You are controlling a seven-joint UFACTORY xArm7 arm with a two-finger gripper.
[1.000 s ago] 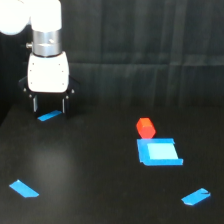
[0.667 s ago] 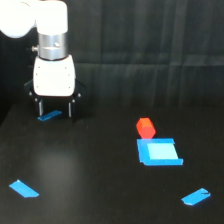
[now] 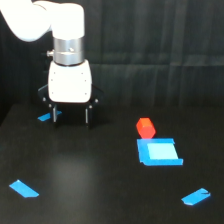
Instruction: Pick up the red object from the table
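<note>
Near tape strips point(image 3: 23, 188) and point(image 3: 195, 197) lie on desk point(image 3: 90, 180), clear of fingers. Red object point(image 3: 145, 127) well to fingers' side, toward exterior view's right, touching far edge of blue square point(image 3: 159, 152). Fingers point(image 3: 70, 114) apart, empty, just above desk. Risk: off-centre descent nudges faceted block away; low sideways travel scrapes desk.

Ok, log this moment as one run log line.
phase: approach | gripper: jaws open, empty, above table | red object: on table, touching blue square's far edge, ungrasped
</note>
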